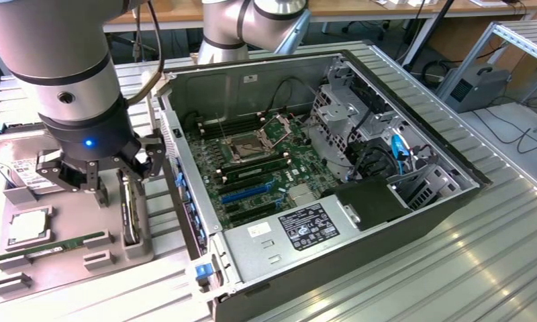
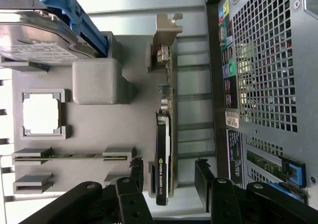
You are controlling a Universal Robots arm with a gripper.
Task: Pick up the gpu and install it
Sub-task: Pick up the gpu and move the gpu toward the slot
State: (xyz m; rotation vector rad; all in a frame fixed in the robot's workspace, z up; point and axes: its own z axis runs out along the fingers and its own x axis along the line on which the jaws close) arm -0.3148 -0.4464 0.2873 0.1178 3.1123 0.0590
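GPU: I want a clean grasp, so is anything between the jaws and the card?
Nothing visible does. The gpu stands on edge in the grey tray, and in the wrist view the open jaws flank it with clear gaps.

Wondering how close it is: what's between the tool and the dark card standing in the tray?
Nothing. In the wrist view the open tool has a finger on each side of the gpu, at its end, with only bare gaps between.
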